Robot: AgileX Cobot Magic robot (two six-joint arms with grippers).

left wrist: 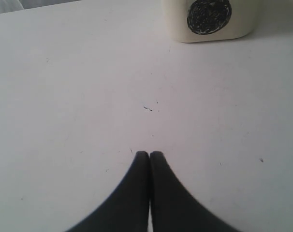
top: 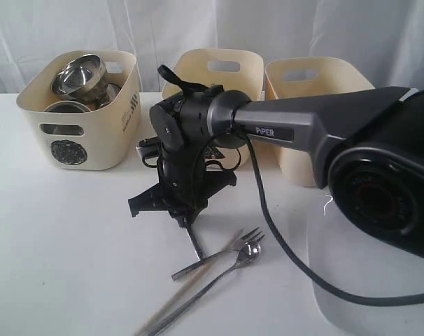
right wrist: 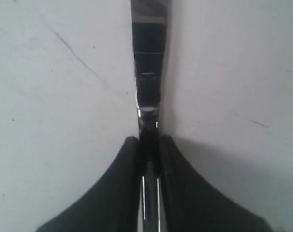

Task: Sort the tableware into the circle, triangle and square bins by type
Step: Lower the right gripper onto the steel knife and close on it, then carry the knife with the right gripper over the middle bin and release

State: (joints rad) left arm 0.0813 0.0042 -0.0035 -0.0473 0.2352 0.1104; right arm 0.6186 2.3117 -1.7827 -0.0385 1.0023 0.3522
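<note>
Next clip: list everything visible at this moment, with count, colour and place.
circle bin: one, cream, back left
other bins: two, cream, back middle and right; marks hidden
bowls: several, steel, in the circle bin
fork: one, steel, table front
spoon: one, steel, beside the fork
chopsticks: count unclear, wooden, among fork and spoon
plate: one, white, front right
table: one, white
another fork or spoon: one, steel, in the right gripper
right gripper: black, shut on that fork or spoon
left gripper: black, shut, empty, over bare table
</note>
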